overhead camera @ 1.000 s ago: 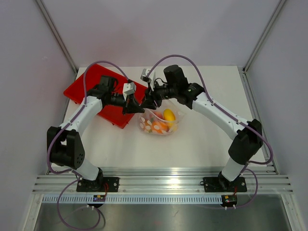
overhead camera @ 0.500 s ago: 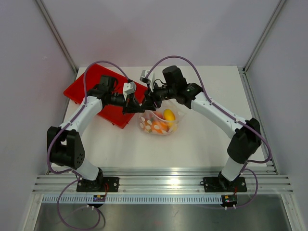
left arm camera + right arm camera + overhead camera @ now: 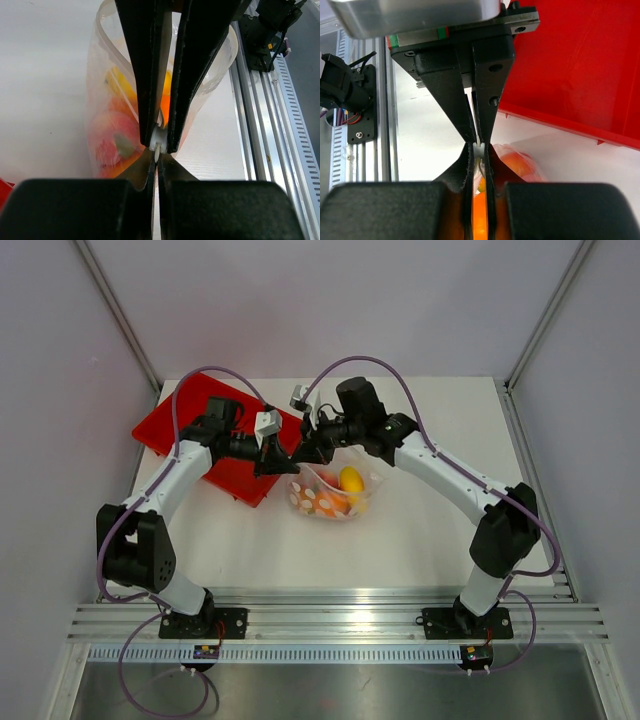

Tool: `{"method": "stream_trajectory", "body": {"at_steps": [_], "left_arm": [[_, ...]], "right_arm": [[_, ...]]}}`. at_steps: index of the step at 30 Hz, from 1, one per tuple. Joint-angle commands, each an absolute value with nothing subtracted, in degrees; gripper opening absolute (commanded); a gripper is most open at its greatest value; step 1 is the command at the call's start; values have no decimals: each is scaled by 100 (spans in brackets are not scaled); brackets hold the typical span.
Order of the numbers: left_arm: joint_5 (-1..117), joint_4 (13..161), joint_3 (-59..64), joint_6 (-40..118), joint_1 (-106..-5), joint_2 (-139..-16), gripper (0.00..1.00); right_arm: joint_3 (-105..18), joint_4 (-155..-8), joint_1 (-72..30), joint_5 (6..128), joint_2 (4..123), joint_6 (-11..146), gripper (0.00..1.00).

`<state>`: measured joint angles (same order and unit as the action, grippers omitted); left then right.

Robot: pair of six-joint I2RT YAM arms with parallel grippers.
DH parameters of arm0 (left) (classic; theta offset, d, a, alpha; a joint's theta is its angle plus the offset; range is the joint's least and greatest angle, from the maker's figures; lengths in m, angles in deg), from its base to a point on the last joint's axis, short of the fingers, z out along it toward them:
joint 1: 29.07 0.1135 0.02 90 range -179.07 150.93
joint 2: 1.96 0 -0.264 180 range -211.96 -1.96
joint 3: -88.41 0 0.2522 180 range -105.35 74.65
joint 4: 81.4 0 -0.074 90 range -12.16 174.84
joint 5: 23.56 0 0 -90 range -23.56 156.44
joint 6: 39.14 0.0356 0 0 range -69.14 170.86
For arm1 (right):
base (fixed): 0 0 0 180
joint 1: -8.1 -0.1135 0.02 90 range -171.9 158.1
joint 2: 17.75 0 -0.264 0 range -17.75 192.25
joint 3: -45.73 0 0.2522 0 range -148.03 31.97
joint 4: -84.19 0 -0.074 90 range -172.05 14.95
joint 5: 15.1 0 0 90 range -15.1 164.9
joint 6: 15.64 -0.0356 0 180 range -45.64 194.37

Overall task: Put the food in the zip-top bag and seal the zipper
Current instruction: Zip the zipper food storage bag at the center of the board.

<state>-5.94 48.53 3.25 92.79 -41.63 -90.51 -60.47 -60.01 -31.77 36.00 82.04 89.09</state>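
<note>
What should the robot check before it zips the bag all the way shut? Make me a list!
1. Toy fruits inside the zip-top bag: ok, they show through the plastic.
2. Left gripper gripping the zipper: ok, shut on the strip.
3. Right gripper gripping too: ok, it pinches the same strip, tip to tip with the left one.
4. Zipper sealed all along: not ok, the mouth gapes in a loop beyond the pinch.
5. Every fruit in the bag: ok, none is seen outside it.
</note>
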Motion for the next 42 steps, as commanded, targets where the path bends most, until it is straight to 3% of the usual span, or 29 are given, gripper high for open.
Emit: {"method": "stream_trajectory", "body": {"at_steps": [1, 21, 42], "left_arm": [[-730, 5083, 363, 9296, -4137, -8783, 0], [-370, 6207, 680, 8347, -4023, -8598, 0], [-264, 6357, 733, 8171, -3812, -8624, 0]], "right_arm": [[-5891, -6227, -3154, 3824, 8052, 8869, 1], [-4564, -6061, -3154, 4870, 6575, 8895, 0], [-3298, -5516, -3118, 6039, 5160, 8808, 0]]}}
